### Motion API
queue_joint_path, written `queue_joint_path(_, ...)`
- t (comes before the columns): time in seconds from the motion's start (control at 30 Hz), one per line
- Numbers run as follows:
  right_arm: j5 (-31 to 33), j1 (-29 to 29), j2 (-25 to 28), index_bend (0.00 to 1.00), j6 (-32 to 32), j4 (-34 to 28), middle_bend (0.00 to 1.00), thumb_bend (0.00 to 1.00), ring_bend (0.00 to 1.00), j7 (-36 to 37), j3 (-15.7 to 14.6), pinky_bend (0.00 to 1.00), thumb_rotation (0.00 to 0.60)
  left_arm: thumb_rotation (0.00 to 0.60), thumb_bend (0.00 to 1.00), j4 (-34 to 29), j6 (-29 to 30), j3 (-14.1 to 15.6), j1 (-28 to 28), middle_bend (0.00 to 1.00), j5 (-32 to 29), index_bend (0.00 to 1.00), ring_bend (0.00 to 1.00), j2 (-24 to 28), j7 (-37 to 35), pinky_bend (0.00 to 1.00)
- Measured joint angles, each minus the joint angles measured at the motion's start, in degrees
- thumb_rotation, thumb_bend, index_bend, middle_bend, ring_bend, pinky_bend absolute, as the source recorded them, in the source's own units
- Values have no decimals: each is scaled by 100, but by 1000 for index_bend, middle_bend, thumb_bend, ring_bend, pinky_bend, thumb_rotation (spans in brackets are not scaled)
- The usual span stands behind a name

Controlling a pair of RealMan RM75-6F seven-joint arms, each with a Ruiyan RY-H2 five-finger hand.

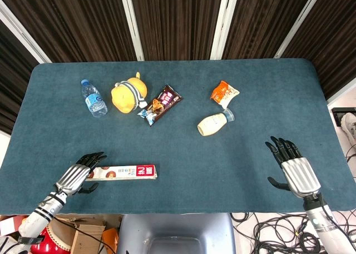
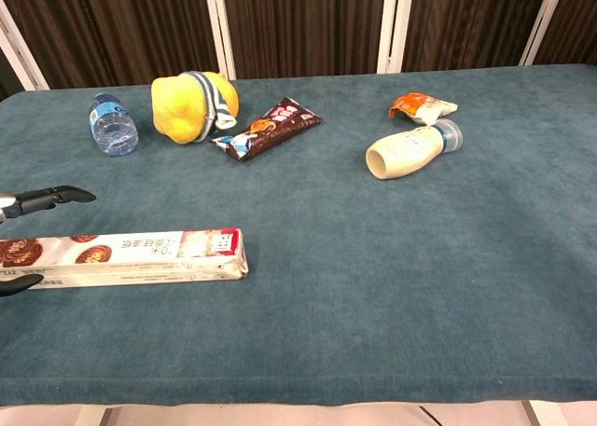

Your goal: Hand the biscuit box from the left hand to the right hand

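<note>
The biscuit box (image 1: 125, 172), long, flat and white with a red end, lies flat on the blue table near the front left edge; the chest view shows the box (image 2: 131, 256) too. My left hand (image 1: 78, 175) is at its left end, fingers (image 2: 47, 199) spread above the box and thumb (image 2: 14, 282) on the near side, with a visible gap to the box. Far to the right, my right hand (image 1: 292, 166) hovers with fingers spread, holding nothing. The chest view does not show it.
At the back of the table (image 1: 183, 148) lie a water bottle (image 1: 94, 98), a yellow plush toy (image 1: 129, 95), a dark snack bar packet (image 1: 161, 104), an orange snack packet (image 1: 224, 93) and a cream bottle on its side (image 1: 214, 123). Cables lie on the floor at the right.
</note>
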Motion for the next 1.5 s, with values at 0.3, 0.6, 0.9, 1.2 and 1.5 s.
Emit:
queue_joint_path(0.3,37,-21,6,0,20,-4,0,120,0,-53,-27,111,600,600,369,370,-29,25,-33,208,-43,176,175,-225,-76,260)
queue_joint_path(0.6,94,-35,62,0,33,-71,0,120,0,-97,-22,111,600,600,366,942,17,-40,-86,487,-100,467,455,-596,-206,549)
queue_joint_path(0.9,117,-25,73,0,25,-100,0,119,0,-134,-12,111,600,600,368,1259,640,-54,-92,639,205,622,576,-795,-751,679)
queue_joint_path(1.2,0,530,46,0,-493,-169,0,120,0,666,198,112,600,600,366,846,1111,-253,-305,642,491,613,578,-773,-729,686)
queue_joint_path(1.5,709,1960,313,4,-2503,-622,4,120,0,2218,876,141,600,600,363,-89,840,-415,-700,640,588,609,578,-653,375,685)
